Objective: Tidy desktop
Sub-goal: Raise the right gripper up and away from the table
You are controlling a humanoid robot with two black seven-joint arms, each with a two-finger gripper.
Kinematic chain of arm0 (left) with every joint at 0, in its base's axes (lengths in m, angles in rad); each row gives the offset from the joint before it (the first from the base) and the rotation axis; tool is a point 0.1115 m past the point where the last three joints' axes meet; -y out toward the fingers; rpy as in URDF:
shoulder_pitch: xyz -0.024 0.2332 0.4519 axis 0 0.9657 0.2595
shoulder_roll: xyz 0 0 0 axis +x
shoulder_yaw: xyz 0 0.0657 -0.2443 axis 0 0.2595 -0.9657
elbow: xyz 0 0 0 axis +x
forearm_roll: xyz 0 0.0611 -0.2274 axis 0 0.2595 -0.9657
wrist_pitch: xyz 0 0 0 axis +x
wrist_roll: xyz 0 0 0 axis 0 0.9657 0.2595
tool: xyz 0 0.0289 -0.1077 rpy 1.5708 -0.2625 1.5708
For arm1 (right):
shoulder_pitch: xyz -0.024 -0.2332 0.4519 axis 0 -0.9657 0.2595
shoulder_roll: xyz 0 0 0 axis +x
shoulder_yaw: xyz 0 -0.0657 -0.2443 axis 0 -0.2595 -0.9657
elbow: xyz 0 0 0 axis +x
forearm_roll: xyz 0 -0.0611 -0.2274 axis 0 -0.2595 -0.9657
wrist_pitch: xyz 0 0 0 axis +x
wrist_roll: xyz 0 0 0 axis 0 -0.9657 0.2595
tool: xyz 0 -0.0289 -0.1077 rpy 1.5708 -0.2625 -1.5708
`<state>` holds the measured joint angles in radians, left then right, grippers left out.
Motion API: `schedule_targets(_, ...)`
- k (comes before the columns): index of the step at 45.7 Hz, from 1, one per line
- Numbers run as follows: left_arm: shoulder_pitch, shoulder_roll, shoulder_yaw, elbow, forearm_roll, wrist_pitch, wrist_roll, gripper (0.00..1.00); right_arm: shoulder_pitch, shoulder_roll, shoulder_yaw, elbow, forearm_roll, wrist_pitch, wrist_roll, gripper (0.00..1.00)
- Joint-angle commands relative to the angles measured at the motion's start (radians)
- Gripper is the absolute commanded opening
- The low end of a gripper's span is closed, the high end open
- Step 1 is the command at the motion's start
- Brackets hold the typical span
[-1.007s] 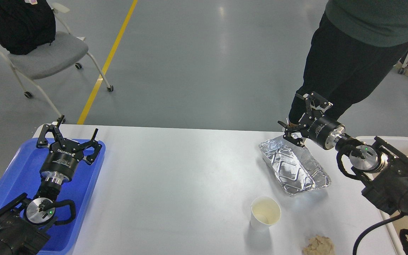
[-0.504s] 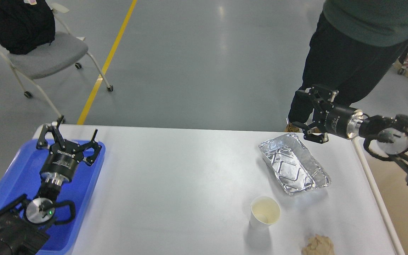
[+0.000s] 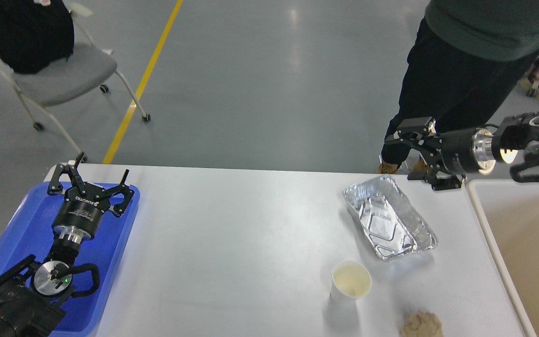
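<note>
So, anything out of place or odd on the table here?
Yes: a crumpled brown wad lies loose at the desktop's near edge, right of the upright paper cup, and the empty foil tray sits askew. Nothing is spilled.

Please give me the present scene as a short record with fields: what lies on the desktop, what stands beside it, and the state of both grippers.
surface: desktop, white
on desktop: foil tray, empty; paper cup, upright; crumpled brown paper
left side: blue tray
right side: beige bin
left gripper: open, above the blue tray, holding nothing
right gripper: open, near the desktop's far right edge, holding nothing
background: standing person; grey chair
</note>
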<state>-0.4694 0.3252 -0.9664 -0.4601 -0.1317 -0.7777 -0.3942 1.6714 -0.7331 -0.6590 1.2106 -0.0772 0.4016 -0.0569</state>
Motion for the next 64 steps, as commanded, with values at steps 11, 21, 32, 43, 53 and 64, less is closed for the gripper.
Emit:
schedule_targets(11, 0.002, 0.0, 0.0, 0.0, 0.0, -0.002, 0.0, 0.99, 0.528, 0.034, -0.527, 0.286, -0.144, 0.097, 0.006, 1.0)
schedule_targets(21, 0.003, 0.0, -0.002, 0.0, 0.0, -0.002, 0.0, 0.99, 0.7, 0.078, -0.57, 0.349, -0.145, 0.224, 0.008, 1.0)
schedule_targets(32, 0.003, 0.0, -0.002, 0.0, 0.0, -0.002, 0.0, 0.99, 0.81, 0.185, -0.554, 0.356, -0.142, 0.348, 0.011, 1.0)
schedule_targets(43, 0.003, 0.0, -0.002, 0.0, 0.0, -0.002, 0.0, 0.99, 0.904, 0.281, -0.513, 0.368, -0.139, 0.384, 0.023, 1.0)
schedule_targets(53, 0.003, 0.0, -0.002, 0.0, 0.0, 0.0, 0.0, 0.99, 0.921, 0.325, -0.505, 0.368, -0.13, 0.384, 0.025, 1.0)
schedule_targets(64, 0.003, -0.002, -0.002, 0.0, 0.0, 0.0, 0.0, 0.99, 0.919, 0.337, -0.495, 0.372, -0.128, 0.384, 0.023, 1.0)
